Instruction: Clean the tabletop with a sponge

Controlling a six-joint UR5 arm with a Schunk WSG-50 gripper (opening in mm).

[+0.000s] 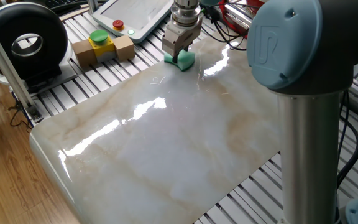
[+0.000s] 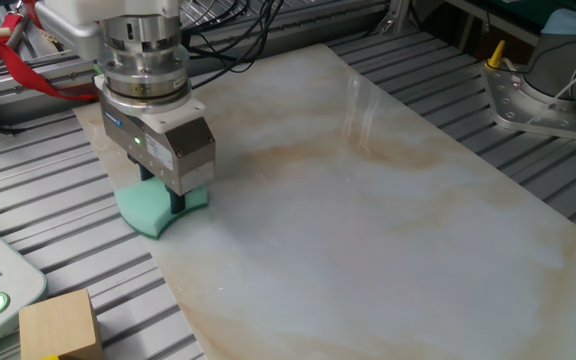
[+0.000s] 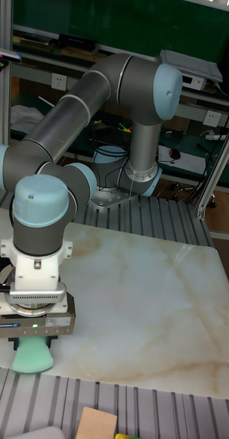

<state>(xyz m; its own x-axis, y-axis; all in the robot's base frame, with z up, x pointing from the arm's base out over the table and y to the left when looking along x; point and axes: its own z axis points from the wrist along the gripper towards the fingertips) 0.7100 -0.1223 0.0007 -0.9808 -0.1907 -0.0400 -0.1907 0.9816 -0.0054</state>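
The teal-green sponge point(image 1: 183, 60) point(image 2: 148, 209) point(image 3: 31, 357) lies at a corner of the marble tabletop point(image 1: 166, 143) point(image 2: 368, 220) point(image 3: 142, 302), partly over its edge. My gripper point(image 1: 178, 55) point(image 2: 175, 202) point(image 3: 32, 341) stands straight above it, shut on the sponge and pressing it onto the slab. The fingertips show below the gripper body in the tall fixed view.
A yellow-and-green button point(image 1: 102, 46) on tan wooden blocks and a white pendant point(image 1: 132, 17) sit on the slatted frame near the sponge. A wooden block point(image 2: 60, 325) lies close by. Red cables point(image 2: 8, 60) and the arm's grey column point(image 1: 306, 124) border the slab.
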